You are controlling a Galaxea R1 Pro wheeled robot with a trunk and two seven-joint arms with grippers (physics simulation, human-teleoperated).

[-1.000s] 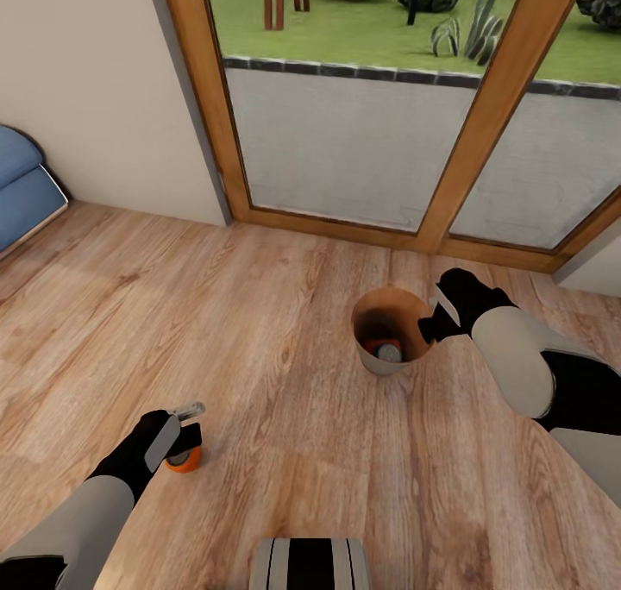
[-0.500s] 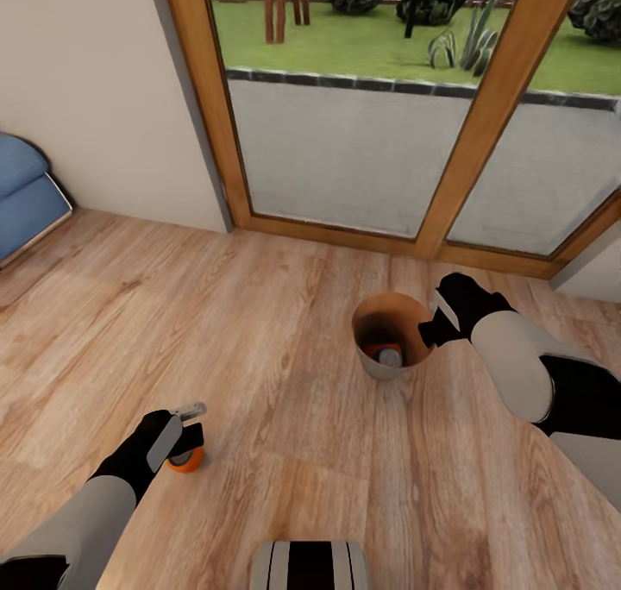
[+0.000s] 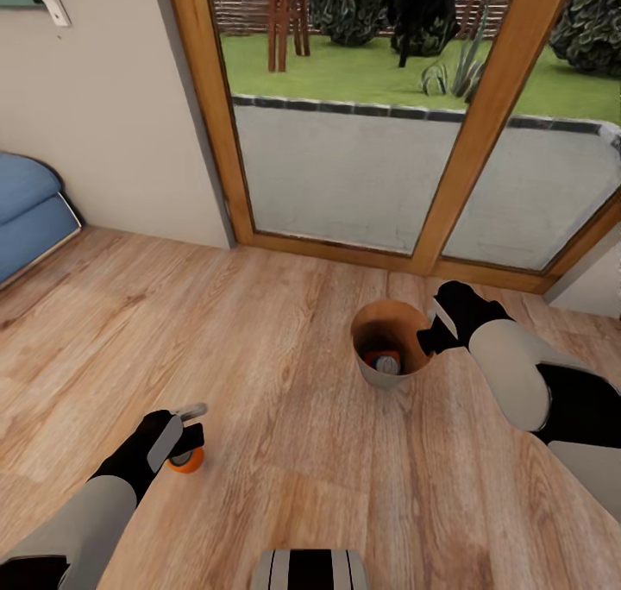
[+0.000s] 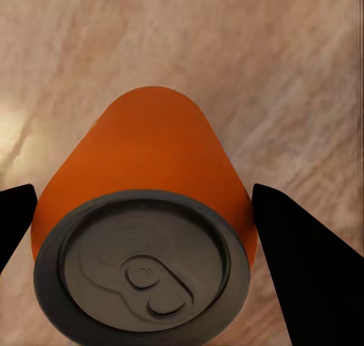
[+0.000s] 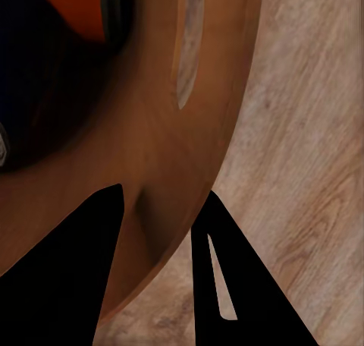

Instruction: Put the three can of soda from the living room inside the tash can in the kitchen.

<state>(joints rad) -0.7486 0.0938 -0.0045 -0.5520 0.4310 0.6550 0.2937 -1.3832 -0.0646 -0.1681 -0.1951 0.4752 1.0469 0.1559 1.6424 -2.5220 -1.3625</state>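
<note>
We see the round, tapered copper-brown trash can point(image 3: 390, 342) standing upright on the light wood-plank floor point(image 3: 285, 383), near the wood-framed glass doors point(image 3: 448, 141). Inside it, at the bottom, lie two soda cans: an orange can point(image 3: 377, 357) and a dark blue can point(image 3: 390, 365) with a silvery top, touching each other against the smooth tan inner wall. In the right wrist view the same orange can point(image 5: 72, 8) and the dark blue can point(image 5: 30, 88) show deep within the bin.

Our right gripper point(image 3: 429, 341) pinches the trash can's thin rim, one finger inside the wall and one outside.

Our left gripper point(image 3: 191, 436) is clamped on a third orange soda can point(image 3: 185, 457), well apart from the bin; its fingers point(image 4: 303, 270) press both sides of this can point(image 4: 148, 209), whose dark-looking top faces the wrist camera.

The corner of a blue sofa point(image 3: 30, 215) sits by the wall.
</note>
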